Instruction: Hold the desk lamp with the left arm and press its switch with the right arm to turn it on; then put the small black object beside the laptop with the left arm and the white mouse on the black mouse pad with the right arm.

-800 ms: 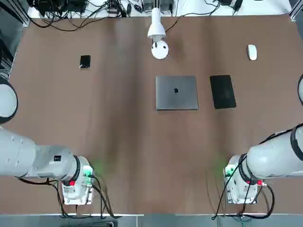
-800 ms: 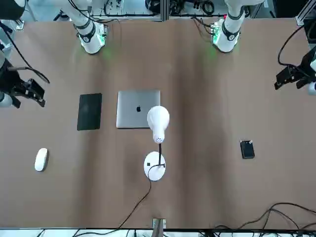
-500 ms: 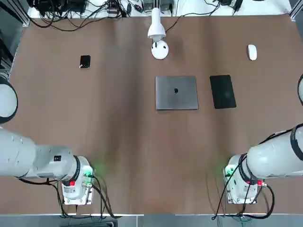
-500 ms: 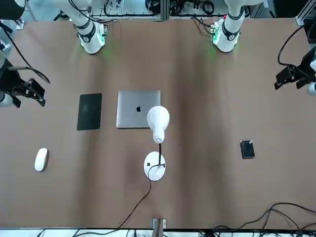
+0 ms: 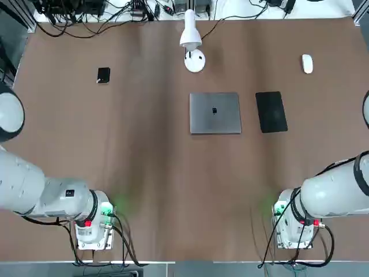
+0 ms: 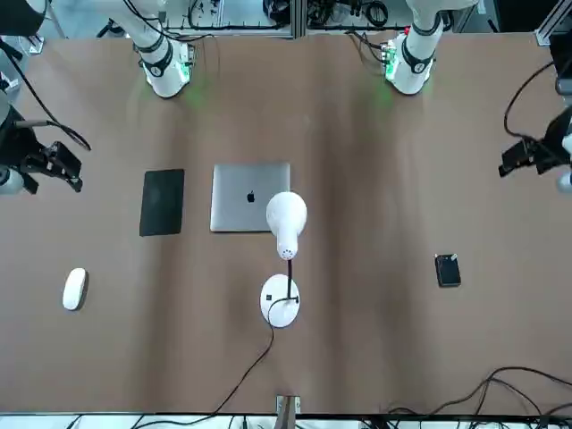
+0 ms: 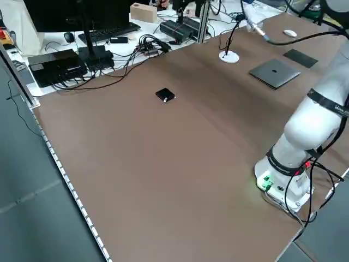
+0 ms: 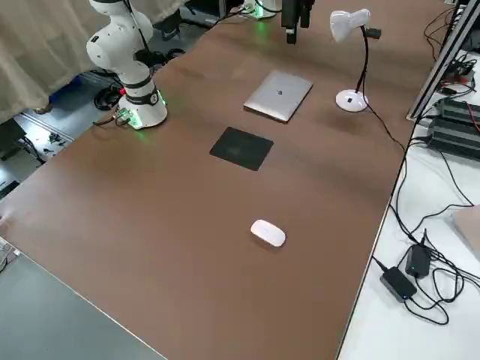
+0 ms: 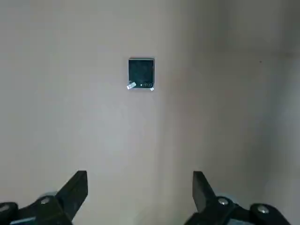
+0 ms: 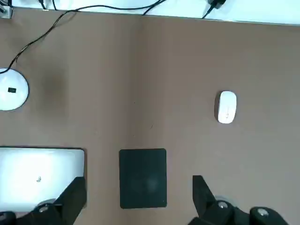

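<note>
Both claws hang released: my left claw (image 9: pixel 139 199) above the small black object (image 9: pixel 141 73) (near the counter's left edge), right claw (image 10: pixel 139 199) above the black mouse pad (image 10: pixel 142 178).

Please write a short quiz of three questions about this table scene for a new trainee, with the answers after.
1. True or false: the white mouse already lies on the black mouse pad.
2. What lies between the desk lamp and the robot's side of the table? A) the laptop B) the small black object C) a cup
3. In the wrist views, are the left gripper and the right gripper open or shut?

Key
1. False: the mouse lies on bare table, apart from the pad.
2. A.
3. Both open, holding nothing.
</note>
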You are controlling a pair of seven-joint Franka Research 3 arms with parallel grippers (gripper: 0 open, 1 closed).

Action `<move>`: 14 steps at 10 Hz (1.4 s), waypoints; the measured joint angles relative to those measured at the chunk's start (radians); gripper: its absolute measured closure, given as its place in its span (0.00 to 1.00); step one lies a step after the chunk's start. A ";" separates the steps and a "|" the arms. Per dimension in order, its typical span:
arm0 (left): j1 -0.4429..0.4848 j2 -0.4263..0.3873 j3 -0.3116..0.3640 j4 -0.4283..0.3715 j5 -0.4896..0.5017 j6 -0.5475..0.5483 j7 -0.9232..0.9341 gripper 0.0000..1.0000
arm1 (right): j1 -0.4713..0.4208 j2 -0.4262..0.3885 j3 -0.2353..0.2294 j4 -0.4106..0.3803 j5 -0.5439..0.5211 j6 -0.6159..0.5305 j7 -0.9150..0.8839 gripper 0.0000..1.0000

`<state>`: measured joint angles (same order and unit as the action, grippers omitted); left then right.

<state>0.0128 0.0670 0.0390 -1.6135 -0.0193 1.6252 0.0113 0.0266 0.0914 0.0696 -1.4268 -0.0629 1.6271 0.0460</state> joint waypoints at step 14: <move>-0.201 0.689 -0.368 0.133 -0.183 0.811 0.437 0.00 | 0.261 0.218 0.005 -0.372 0.180 0.546 0.245 0.35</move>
<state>-0.1885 0.7562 -0.3285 -1.4805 -0.2026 2.4357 0.4482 0.2874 0.3095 0.0749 -1.7986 0.1170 2.1728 0.2913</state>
